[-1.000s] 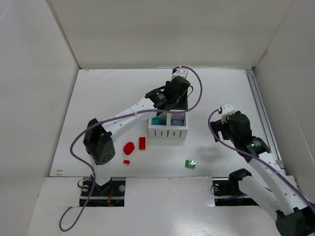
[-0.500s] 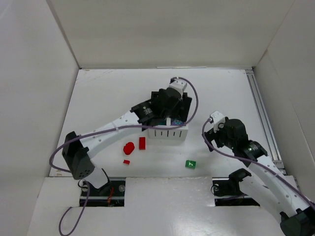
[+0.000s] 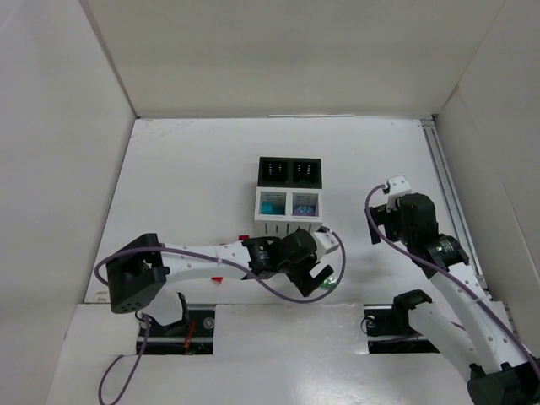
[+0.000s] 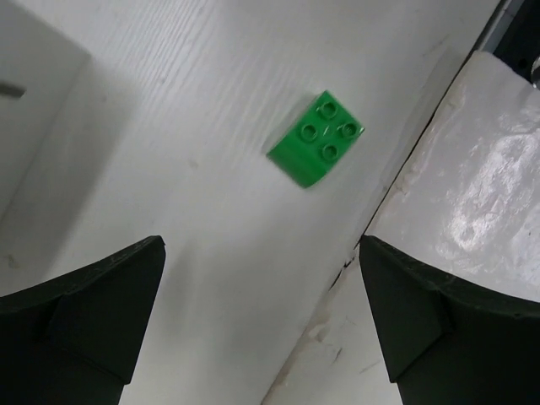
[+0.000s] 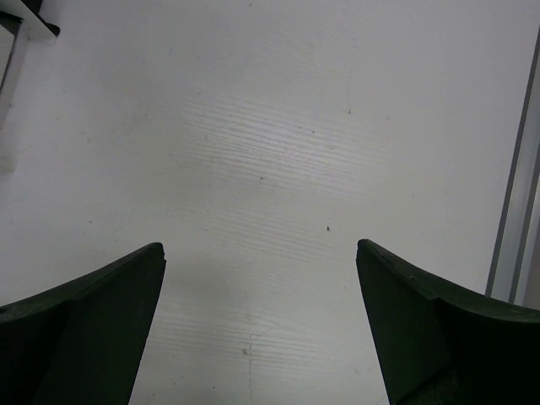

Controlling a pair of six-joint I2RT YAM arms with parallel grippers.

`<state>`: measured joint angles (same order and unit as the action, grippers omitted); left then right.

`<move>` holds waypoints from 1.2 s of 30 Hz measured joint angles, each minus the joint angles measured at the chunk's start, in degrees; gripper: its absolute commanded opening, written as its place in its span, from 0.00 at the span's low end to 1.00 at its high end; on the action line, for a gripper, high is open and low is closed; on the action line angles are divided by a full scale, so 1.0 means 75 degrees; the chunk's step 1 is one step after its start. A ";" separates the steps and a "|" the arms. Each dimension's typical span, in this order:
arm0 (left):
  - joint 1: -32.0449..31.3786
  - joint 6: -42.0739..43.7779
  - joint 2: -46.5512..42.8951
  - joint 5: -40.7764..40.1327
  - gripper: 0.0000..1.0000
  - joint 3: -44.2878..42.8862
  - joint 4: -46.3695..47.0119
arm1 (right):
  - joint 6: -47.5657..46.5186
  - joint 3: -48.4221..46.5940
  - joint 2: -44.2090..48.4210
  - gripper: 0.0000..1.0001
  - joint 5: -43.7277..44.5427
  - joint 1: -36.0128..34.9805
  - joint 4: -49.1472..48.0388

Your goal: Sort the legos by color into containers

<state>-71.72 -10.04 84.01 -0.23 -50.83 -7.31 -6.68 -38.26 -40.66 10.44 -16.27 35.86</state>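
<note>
The containers stand mid-table as a 2x2 block: a black pair [image 3: 289, 171] behind, a white slatted pair [image 3: 288, 221] in front. Teal legos [image 3: 271, 205] lie in the left white bin, purple ones [image 3: 304, 203] in the right. A green studded lego [image 4: 318, 139] lies on the table near the front ledge. My left gripper [image 4: 261, 245] hangs open just short of it, nothing between its fingers; from above, that gripper [image 3: 316, 283] is beside the green lego [image 3: 331, 280]. My right gripper [image 5: 260, 246] is open over bare table. The left arm partly hides the red legos.
The raised white front ledge [image 4: 472, 186] runs right beside the green piece. A metal rail [image 5: 515, 228] borders the table's right side. The left arm [image 3: 211, 257] stretches across the front of the table, below the bins. White walls enclose the space.
My left arm swung from over the bins down to the front of the table and its gripper opened. The right arm shifted slightly and stayed open.
</note>
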 measured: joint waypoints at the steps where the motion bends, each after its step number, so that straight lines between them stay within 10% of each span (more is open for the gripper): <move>1: 0.0003 0.0143 0.0166 0.0122 0.98 -0.0015 0.0221 | -0.0047 -0.0052 -0.0032 0.99 -0.0067 0.0012 -0.0003; 12: 0.0015 0.1201 0.2398 0.0997 0.91 -0.1145 0.1070 | -0.0364 -0.0073 -0.0160 0.99 -0.0481 0.0105 0.0026; 26: -0.0391 0.0833 0.2707 0.0886 0.25 -0.1268 0.1145 | -0.0548 -0.0026 -0.0198 0.99 -0.0647 0.0259 0.0003; 36: -0.0408 0.0376 0.2171 -0.0446 0.15 -0.1119 0.0994 | -0.0560 0.0020 -0.0230 0.99 -0.0711 0.0469 -0.0050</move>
<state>-74.78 -7.22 100.29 -3.57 -59.22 0.14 -10.87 -38.11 -42.39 5.10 -12.75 35.48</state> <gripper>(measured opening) 0.336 0.993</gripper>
